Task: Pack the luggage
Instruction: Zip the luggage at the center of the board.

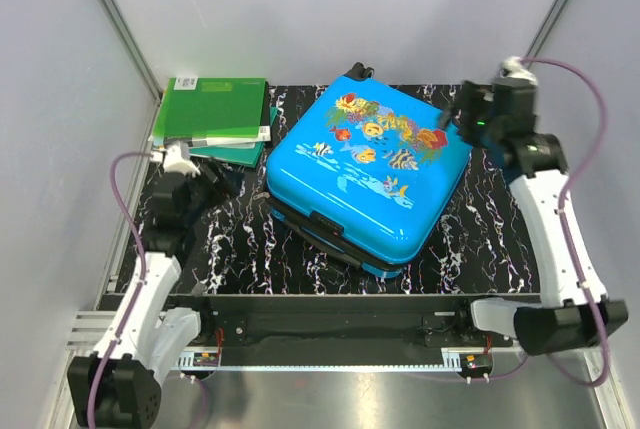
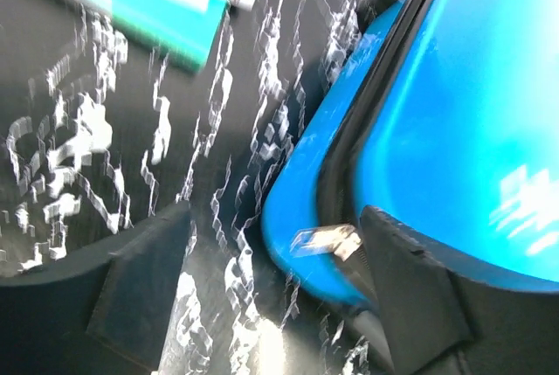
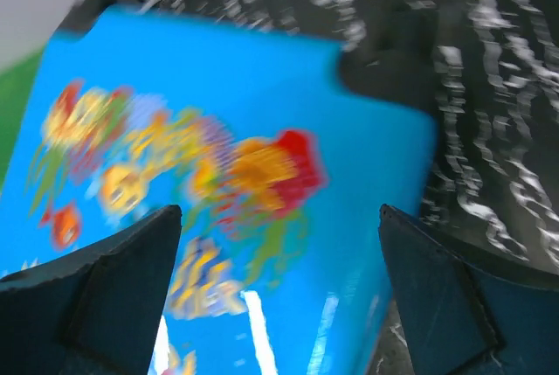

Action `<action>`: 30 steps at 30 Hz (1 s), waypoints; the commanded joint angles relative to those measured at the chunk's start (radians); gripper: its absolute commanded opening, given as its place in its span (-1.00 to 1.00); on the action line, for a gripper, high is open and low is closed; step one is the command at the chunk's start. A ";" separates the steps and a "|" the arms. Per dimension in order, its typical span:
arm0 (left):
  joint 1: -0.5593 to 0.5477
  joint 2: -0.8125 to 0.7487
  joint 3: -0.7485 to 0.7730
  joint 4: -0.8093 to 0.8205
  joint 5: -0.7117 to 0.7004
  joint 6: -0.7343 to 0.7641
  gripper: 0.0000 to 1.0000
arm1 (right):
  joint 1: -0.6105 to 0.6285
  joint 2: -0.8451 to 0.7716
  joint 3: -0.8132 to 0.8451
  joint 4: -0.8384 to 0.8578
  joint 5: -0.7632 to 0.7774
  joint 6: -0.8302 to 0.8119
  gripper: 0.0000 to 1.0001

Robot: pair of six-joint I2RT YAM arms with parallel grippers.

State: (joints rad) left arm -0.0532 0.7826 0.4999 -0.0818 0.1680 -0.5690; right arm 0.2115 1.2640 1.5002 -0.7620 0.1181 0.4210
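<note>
The luggage [image 1: 365, 174] lies flat about in the middle of the worktop [image 1: 480, 239]. It is turned so that one corner points to the near edge. Its two shells are together, and the side with the fish and coral print faces up. A black wheel [image 1: 357, 71] shows at its far end, and a black handle [image 1: 330, 226] sits on the side that faces near left. In the left wrist view you see a small metal zipper pull [image 2: 325, 239] at the dark seam between the shells, at a rounded corner.

Your right hand [image 1: 452, 117] is at the far right corner of the luggage, above the coral print. Its wrist view is blurred, but both fingers [image 3: 105, 296] stand wide apart with only the printed shell seen between them, so this hand is open and grips nothing. If it touches the shell, you cannot tell from these views.

Your left hand [image 1: 220, 187] is low over the worktop, just beside the left side of the luggage. It is also spread open and holds nothing. One of its fingers [image 2: 419, 296] is very near the corner with the zipper pull, and the other is over the bare worktop.

Behind the left hand, at the far left corner of the worktop, lies a stack of green folders [image 1: 215, 109], apart from the luggage.
</note>
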 commanded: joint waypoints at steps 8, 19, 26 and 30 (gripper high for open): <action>0.018 0.552 0.567 -0.039 -0.042 0.061 0.69 | -0.506 -0.178 -0.441 0.055 -0.258 0.219 1.00; -0.043 0.889 0.723 -0.055 0.051 0.070 0.60 | -0.506 -0.229 -0.682 0.156 -0.129 0.311 0.99; -0.102 0.985 0.736 -0.061 0.054 0.078 0.60 | -0.506 -0.098 -0.707 0.236 -0.153 0.309 0.99; -0.143 0.997 0.737 -0.076 0.054 0.104 0.60 | -0.505 -0.032 -0.715 0.312 -0.181 0.311 0.99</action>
State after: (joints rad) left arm -0.1677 1.7737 1.1908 -0.1696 0.2024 -0.5041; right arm -0.2947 1.1877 0.7883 -0.5606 -0.0471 0.7200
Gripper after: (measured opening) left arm 0.805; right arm 0.994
